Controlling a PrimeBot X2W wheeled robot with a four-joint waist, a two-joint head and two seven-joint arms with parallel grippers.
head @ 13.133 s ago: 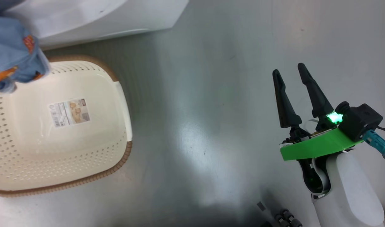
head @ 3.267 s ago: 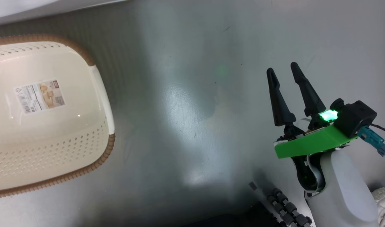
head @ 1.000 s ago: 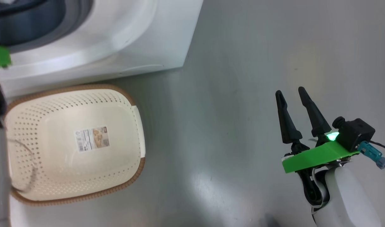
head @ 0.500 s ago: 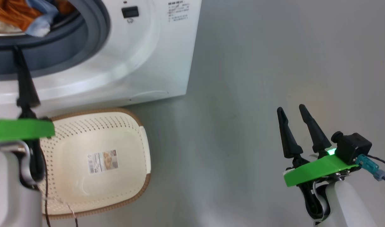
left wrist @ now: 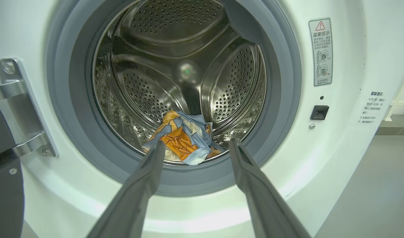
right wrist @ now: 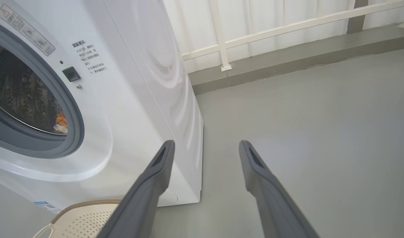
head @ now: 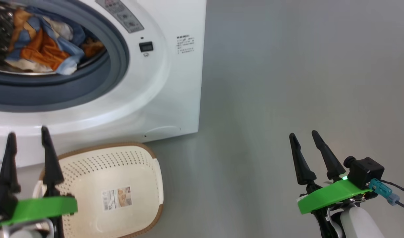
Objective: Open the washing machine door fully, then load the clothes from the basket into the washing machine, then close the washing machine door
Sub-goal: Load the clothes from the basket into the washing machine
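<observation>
Both spread and empty: left claw (head: 27, 131) near the basket (head: 143, 165), right claw (head: 303, 133) over the floor at right. Clothes (head: 40, 53) heaped inside the washing machine (head: 175, 82); basket bare, so loading likely done. Door (left wrist: 5, 198) out at left, awaiting closing.

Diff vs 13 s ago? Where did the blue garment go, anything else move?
The clothes that hung over the basket 13 s ago now lie in the drum of the washing machine. The left pincer has come into the head view, open and empty. The head camera tilted up. Basket empty. Unchanged: right pincer open and empty.
</observation>
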